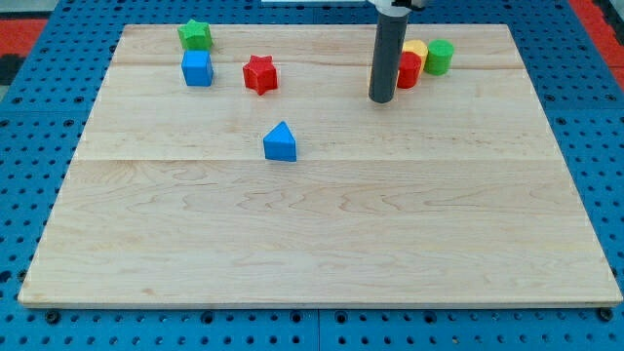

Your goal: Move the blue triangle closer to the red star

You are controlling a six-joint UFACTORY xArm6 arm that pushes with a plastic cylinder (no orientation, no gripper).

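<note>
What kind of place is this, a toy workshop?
More likely a robotics lab bench: a pale wooden board sits on a blue perforated metal table, and a dark rod's tip pushes small blocks like the blue triangle and red star.

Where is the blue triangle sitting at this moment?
The blue triangle sits left of the board's centre, below and slightly right of the red star, apart from it. My tip is well off to its upper right.
</note>
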